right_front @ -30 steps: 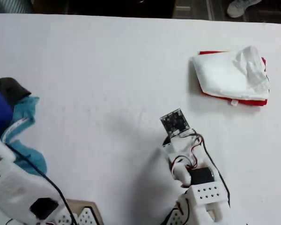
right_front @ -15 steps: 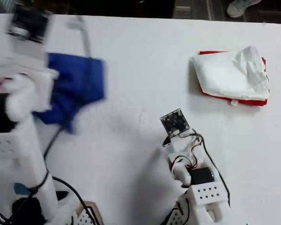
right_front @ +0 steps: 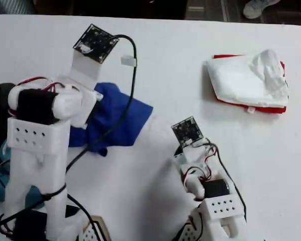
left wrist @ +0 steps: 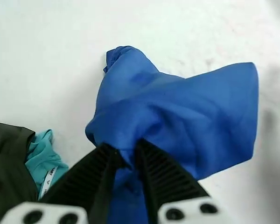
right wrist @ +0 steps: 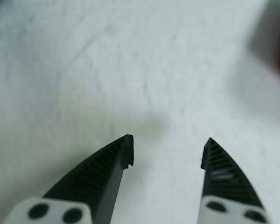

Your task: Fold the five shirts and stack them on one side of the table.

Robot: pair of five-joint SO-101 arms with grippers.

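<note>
Blue shirt (left wrist: 177,112) sits bunched on the table (right_front: 165,45), left of centre, and our left gripper (left wrist: 126,148) pinches one fold of it. Our right gripper (right wrist: 168,142) hangs with jaws spread, holding nothing, over bare table. A folded white shirt (right_front: 243,78) rests on a red shirt (right_front: 273,108) at the far right. A teal shirt (left wrist: 37,156) and a black shirt (left wrist: 4,154) lie heaped at the left edge. We judge the pinch shallow: a quick pull could slip the cloth free, or leave it too crumpled to spread flat.

Jaws clamp a bunched blue shirt (left wrist: 177,112) beside a teal shirt (left wrist: 39,156).
</note>
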